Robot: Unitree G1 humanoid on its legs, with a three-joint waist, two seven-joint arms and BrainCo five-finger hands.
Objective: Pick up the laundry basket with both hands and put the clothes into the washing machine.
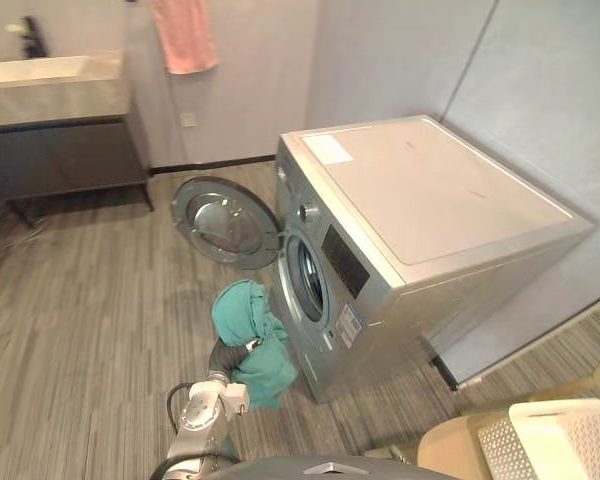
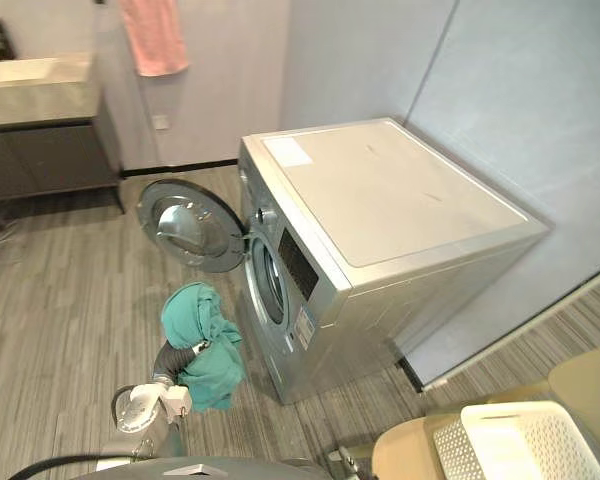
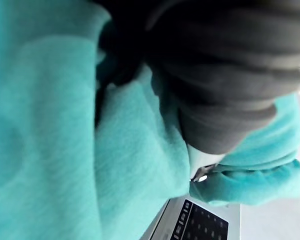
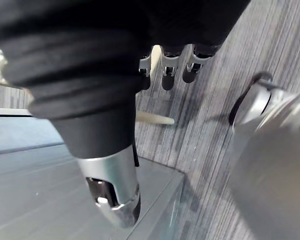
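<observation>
Holding cloth (image 1: 248, 325) by washer (image 1: 420, 200) with left hand (image 3: 225, 75); cannot tell how tight, buried in it. Nothing in loose right hand (image 4: 90, 75). Next, push cloth in past door (image 1: 225, 220).

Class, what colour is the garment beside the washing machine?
The garment is teal, best seen in the left wrist view.

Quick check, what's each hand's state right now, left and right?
Left hand: buried in the teal garment it carries; fingers closed on it.
Right hand: open, fingers relaxed, holding nothing.
</observation>
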